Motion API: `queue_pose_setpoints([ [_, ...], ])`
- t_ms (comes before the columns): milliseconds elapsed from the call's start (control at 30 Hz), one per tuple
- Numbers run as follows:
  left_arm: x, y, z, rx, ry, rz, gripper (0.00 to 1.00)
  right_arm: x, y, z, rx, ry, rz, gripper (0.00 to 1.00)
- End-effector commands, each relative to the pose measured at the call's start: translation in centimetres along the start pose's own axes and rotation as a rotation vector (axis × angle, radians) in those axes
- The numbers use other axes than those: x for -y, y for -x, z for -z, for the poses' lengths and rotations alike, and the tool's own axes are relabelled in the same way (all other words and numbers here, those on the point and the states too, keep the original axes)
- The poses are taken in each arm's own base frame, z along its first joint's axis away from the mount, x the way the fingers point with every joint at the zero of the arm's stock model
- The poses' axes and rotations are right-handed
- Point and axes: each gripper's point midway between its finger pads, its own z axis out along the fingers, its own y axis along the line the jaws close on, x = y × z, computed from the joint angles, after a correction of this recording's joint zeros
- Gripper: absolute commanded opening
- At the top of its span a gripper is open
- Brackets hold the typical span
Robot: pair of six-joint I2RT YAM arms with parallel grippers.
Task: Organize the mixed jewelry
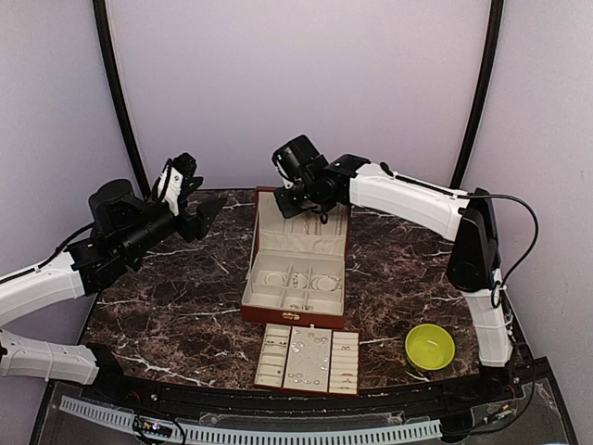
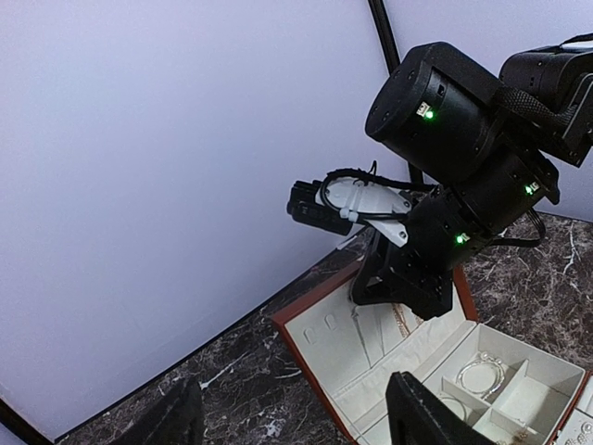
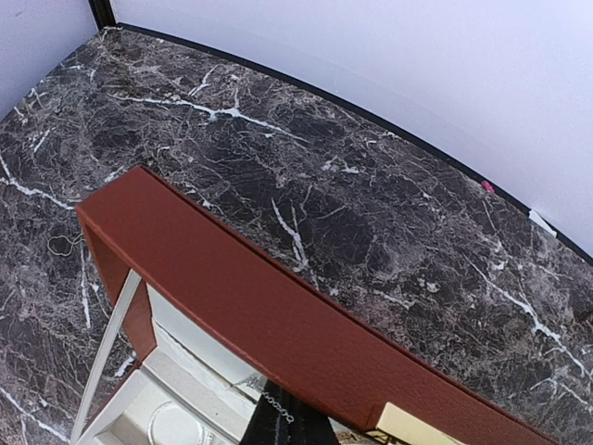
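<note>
The reddish-brown box (image 1: 247,298) stands open at the table's middle, its cream lid (image 1: 298,234) upright. Silvery rings (image 1: 325,283) lie in its compartments. The compartment tray (image 1: 271,374) in front holds several small silvery pieces (image 1: 304,349). My right gripper (image 1: 316,209) reaches over the lid; in the right wrist view its dark fingers (image 3: 287,428) are shut on a thin silvery chain (image 3: 275,406) just inside the lid (image 3: 278,324). My left gripper (image 1: 199,197) is raised left of the box, open and empty (image 2: 296,422), facing the lid (image 2: 371,352) and the right gripper (image 2: 400,286).
A yellow-green bowl (image 1: 429,346) sits at the front right. Thin chains hang on the lid's lining (image 2: 404,322). The dark marble table (image 1: 167,306) is bounded by curved black poles and pale walls at the back.
</note>
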Motion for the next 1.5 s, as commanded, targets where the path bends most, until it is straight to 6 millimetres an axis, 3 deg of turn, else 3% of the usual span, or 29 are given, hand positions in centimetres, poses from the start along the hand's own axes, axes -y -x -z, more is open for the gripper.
queue_pose_setpoints([
  [0, -0.3, 1.2, 0.7, 0.029, 0.002, 0.013, 0.70, 0.4, 1.4, 0.2, 0.041, -0.031, -0.016, 0.05],
  [767, -0.4, 1.4, 0.8, 0.036, 0.005, 0.013, 0.70, -0.5, 1.9, 1.2, 0.055, 0.037, -0.042, 0.15],
  [1000, -0.5, 1.3, 0.8, 0.035, 0.009, 0.020, 0.71, -2.3, 1.6, 3.5, 0.064, 0.203, -0.050, 0.27],
  [1167, -0.3, 0.8, 0.4, 0.020, 0.005, 0.037, 0.73, -3.6, 1.7, 6.2, 0.078, 0.332, -0.018, 0.38],
  [1333, 0.0, 0.6, 0.0, 0.010, -0.011, 0.052, 0.74, -4.6, 2.3, 9.3, 0.116, 0.440, 0.086, 0.63],
  [1467, 0.1, 0.6, 0.0, 0.006, -0.019, 0.060, 0.74, -3.9, 2.4, 9.9, 0.140, 0.407, 0.189, 0.76],
])
